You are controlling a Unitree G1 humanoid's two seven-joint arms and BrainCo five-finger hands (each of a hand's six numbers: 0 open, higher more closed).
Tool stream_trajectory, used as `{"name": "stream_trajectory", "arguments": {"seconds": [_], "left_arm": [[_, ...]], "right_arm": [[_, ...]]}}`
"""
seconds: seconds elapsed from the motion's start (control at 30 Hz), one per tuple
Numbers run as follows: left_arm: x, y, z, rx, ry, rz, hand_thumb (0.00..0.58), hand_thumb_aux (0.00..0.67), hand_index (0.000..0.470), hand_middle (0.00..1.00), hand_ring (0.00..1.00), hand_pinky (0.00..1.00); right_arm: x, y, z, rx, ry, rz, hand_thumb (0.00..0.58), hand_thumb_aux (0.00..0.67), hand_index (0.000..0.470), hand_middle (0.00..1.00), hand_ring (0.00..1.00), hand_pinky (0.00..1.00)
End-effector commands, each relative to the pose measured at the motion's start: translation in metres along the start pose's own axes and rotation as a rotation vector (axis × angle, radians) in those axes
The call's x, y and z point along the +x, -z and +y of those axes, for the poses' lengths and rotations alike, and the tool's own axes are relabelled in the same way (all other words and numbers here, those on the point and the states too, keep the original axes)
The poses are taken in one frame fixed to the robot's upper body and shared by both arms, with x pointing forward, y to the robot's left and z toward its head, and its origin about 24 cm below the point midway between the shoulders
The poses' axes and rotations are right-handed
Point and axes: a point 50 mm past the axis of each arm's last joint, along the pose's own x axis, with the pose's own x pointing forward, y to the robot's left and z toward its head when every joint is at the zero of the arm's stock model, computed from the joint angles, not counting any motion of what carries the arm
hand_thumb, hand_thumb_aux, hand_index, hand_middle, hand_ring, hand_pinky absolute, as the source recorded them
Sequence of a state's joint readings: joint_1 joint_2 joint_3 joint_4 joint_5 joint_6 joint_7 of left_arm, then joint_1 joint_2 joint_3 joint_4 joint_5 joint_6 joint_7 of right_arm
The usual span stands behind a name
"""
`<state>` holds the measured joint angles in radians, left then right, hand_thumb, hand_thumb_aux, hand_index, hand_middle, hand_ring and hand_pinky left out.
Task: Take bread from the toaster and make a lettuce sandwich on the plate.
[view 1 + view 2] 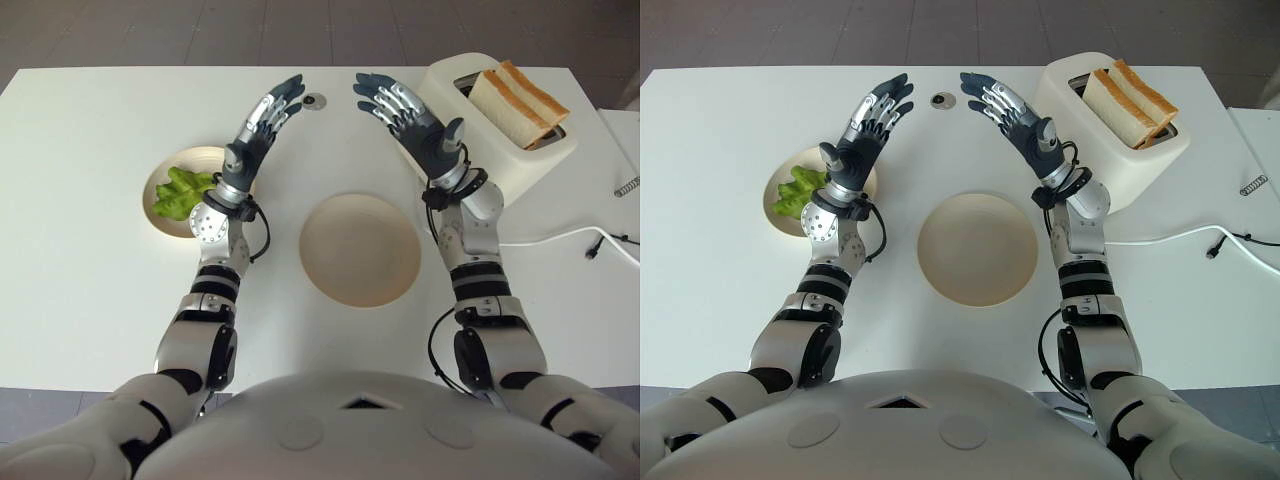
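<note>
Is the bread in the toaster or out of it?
In: the bread slices stick up from the toaster top, and the plate is bare.

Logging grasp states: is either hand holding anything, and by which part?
Nothing is held: the left hand and right hand are open, clear of the bread.

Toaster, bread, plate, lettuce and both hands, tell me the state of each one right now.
toaster: upright on the table, slots loaded
bread: two slices standing in the toaster, sticking out of the top
plate: nothing on it, no sandwich begun
lettuce: lying in the bowl, untouched
left hand: open, holding nothing
right hand: open, holding nothing, beside the toaster
</note>
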<state>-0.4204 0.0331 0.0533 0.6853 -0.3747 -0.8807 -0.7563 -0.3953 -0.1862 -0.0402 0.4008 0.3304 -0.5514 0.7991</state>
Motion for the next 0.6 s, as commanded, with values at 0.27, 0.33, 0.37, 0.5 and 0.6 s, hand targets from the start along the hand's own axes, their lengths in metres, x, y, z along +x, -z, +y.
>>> {"name": "stream_trajectory", "arguments": {"seconds": [0.27,0.33,0.37,0.5,0.6], "left_arm": [[0.004,-0.001,0.006,-0.018,-0.049,-0.018,0.0,0.0,0.0,0.0,0.0,0.0],[0.003,0.0,0.005,-0.016,-0.046,-0.015,0.0,0.0,0.0,0.0,0.0,0.0],[0.003,0.0,0.004,-0.013,-0.043,-0.015,0.0,0.0,0.0,0.0,0.0,0.0],[0.004,-0.002,0.005,-0.002,-0.031,-0.02,0.0,0.0,0.0,0.0,0.0,0.0],[0.002,0.0,0.002,0.011,-0.01,-0.01,0.0,0.0,0.0,0.0,0.0,0.0]], "right_arm": [[0.002,-0.009,0.002,-0.016,0.043,-0.058,0.0,0.0,0.0,0.0,0.0,0.0],[0.0,-0.011,0.001,-0.029,0.046,-0.055,0.0,0.0,0.0,0.0,0.0,0.0],[-0.001,-0.014,-0.001,-0.063,0.046,-0.052,0.0,0.0,0.0,0.0,0.0,0.0],[-0.01,-0.049,-0.017,-0.385,0.008,-0.048,0.0,0.0,0.0,0.0,0.0,0.0],[-0.022,-0.083,-0.042,-0.654,0.032,-0.022,0.0,0.0,0.0,0.0,0.0,0.0]]}}
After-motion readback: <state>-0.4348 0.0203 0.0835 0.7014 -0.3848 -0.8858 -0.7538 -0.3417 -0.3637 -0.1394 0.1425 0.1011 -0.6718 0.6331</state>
